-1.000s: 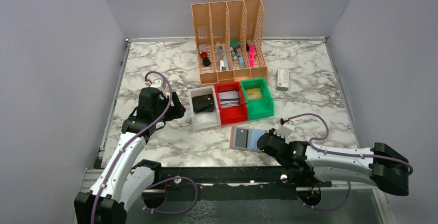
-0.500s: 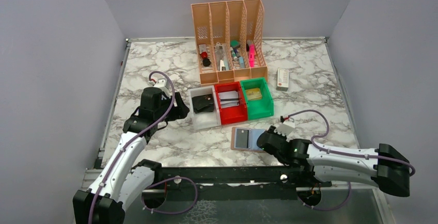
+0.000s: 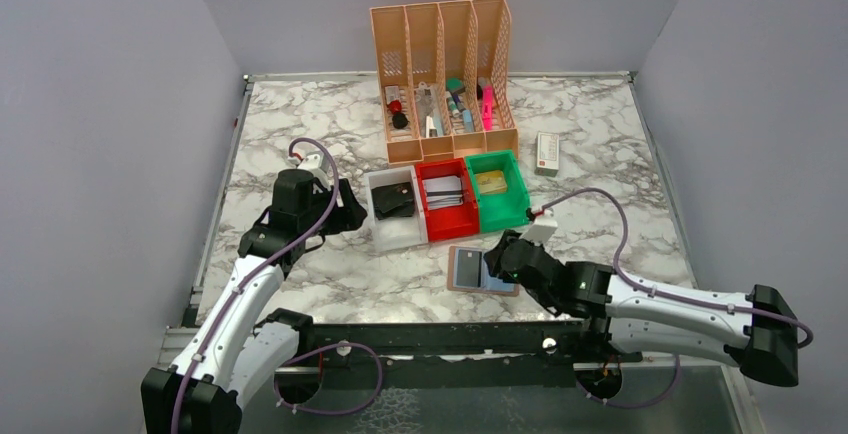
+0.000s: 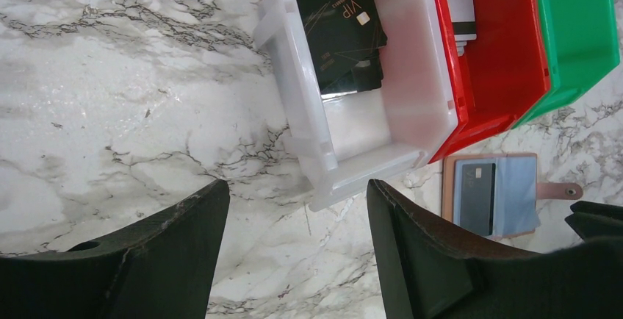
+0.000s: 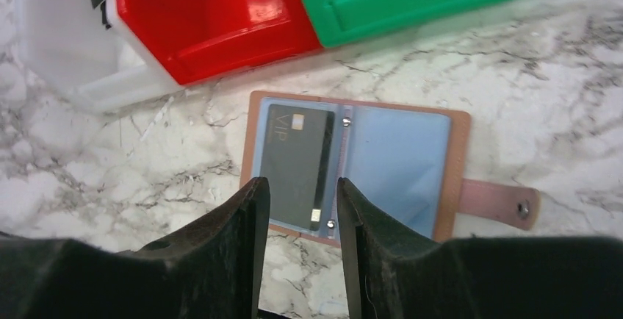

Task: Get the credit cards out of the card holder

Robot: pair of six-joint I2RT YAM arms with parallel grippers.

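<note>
The card holder (image 3: 464,269) lies open flat on the marble, tan border around pale blue pockets (image 5: 397,165), strap to the right. One dark credit card (image 5: 294,161) marked VIP sits in its left pocket; the right pocket looks empty. My right gripper (image 5: 303,185) hovers open over the holder's near edge, the card's lower end showing between its fingers, nothing gripped. In the top view this right gripper (image 3: 503,259) covers the holder's right half. My left gripper (image 4: 297,190) stands open over bare marble beside the white bin, with the card holder (image 4: 514,194) at its far right.
Three bins stand in a row behind the holder: a white bin (image 3: 384,229) with black cards, a red bin (image 3: 450,222) with white cards, a green bin (image 3: 500,210). A tan file organizer (image 3: 445,74) and a small white box (image 3: 546,153) stand farther back.
My right gripper has opened from shut and slid forward and left over the holder. The left arm has shifted only slightly.
</note>
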